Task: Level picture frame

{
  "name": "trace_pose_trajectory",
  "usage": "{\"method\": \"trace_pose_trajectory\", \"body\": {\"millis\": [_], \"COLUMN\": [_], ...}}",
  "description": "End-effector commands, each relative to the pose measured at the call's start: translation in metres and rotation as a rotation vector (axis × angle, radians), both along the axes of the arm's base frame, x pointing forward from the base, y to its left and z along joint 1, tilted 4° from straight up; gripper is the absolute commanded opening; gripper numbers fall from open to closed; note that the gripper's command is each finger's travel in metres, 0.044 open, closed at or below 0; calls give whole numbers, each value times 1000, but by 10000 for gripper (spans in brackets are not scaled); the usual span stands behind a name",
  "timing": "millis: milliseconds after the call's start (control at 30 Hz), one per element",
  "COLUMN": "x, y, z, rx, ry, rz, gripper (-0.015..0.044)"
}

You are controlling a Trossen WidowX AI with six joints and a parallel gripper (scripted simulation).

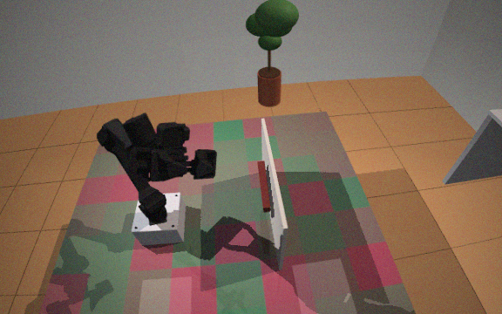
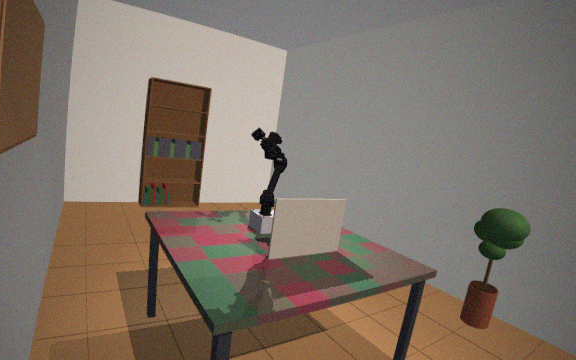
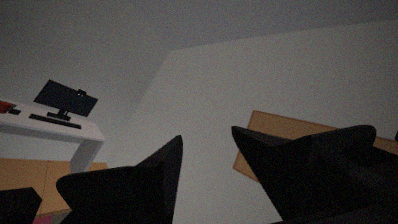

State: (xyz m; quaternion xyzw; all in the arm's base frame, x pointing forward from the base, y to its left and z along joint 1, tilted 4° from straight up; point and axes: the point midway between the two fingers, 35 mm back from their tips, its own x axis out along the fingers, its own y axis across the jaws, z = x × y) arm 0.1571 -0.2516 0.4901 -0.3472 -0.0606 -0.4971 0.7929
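Patches of pink, green and grey-brown cover the table (image 1: pixel 229 272) (image 2: pixel 238 250), which stands on a tiled floor. An upright white panel (image 1: pixel 274 179) (image 2: pixel 308 227) stands on it, with the red-brown picture frame (image 1: pixel 264 187) at its face toward the arm (image 1: pixel 131 167) (image 2: pixel 275 175). Well apart from the frame, the gripper (image 3: pixel 206 134) is partly open, roughly midway, with nothing between its fingers. The frame's tilt cannot be told.
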Motion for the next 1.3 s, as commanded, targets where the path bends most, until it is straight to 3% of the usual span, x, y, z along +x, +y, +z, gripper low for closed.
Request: {"method": "trace_pose_trajectory", "body": {"millis": [0,700,1267], "x": [30,64,70], "y": [46,137,206], "z": [-51,-147,-231], "rx": [402,1337,2234], "ry": [-362,-944,-1343], "rz": [385,924,978], "gripper": [260,260,260]}}
